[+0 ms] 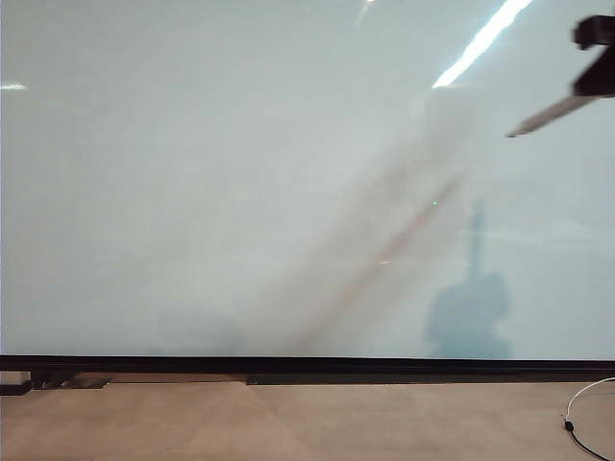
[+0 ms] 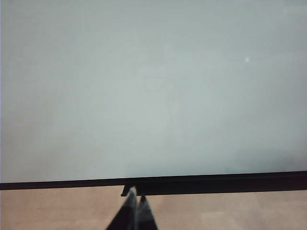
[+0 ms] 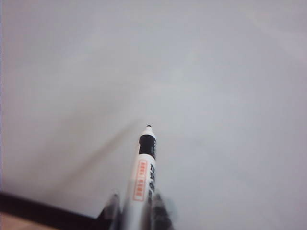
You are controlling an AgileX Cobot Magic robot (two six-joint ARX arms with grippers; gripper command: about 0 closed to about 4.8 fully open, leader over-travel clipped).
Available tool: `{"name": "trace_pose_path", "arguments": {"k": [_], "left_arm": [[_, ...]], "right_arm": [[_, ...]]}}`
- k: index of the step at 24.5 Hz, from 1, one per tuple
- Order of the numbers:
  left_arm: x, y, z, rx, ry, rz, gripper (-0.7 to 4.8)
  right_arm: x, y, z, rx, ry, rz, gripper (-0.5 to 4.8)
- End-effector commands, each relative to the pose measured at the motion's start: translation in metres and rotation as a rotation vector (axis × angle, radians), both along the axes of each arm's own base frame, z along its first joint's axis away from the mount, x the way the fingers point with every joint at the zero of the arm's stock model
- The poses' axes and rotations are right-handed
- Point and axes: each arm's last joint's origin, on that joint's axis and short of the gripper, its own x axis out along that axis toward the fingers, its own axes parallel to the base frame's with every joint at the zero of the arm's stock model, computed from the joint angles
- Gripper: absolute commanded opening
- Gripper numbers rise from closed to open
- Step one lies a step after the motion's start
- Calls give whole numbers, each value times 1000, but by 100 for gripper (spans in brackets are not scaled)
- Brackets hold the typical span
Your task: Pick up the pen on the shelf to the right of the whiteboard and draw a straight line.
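Pen (image 3: 143,175): closest to the right wrist camera — a white barrel with orange print, a black band and a dark tip, pointing at the board; in the exterior view it shows as a blurred slanted streak (image 1: 546,117) at the upper right of the frame, in front of the board, tip down and to the left.
Right gripper (image 3: 136,207): its jaws are closed on the lower barrel of the pen, one finger on either side; in the exterior view the gripper's dark body (image 1: 596,60) enters at the upper right corner.
Left gripper (image 2: 134,194): low at the bottom centre of the left wrist view, its two fingertips pressed together with nothing between them — jaws closed and empty, pointing toward the board's lower edge; I cannot find it in the exterior view.
Whiteboard (image 1: 211,182): glossy, pale, filling nearly the whole exterior view, with bright light streaks at the upper right and soft grey shadows slanting across the middle.
Black strip (image 1: 307,365): runs along the board's lower edge, across the full width of the frame.
Surface (image 1: 288,423): beige, below the strip.
Cable (image 1: 584,413): thin and white, at the lower right corner, lying on the surface.
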Motion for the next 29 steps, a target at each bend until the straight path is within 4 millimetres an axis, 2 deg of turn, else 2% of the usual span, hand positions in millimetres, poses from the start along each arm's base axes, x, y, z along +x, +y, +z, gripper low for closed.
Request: {"name": "trace_pose_path", "arguments": {"k": [1,6,16,21,29], "left_arm": [[0,0,2,1,-16,-2,-5],[0,0,2,1,-16,-2,-5],[0,0,2,1,-15,-2,-5],[0,0,2,1,-16,-2,-5],[0,0,2,1,-15,-2,-5]], "right_arm": [[-4,13,5,7,-40,13,-8],[1,33,-2,16,-39,58,-8],[28,64,-29,64,-66,95,-8],[30,78,-41,76,-78,126,-8],[34,86,-50,113,-89,150,-8]]}}
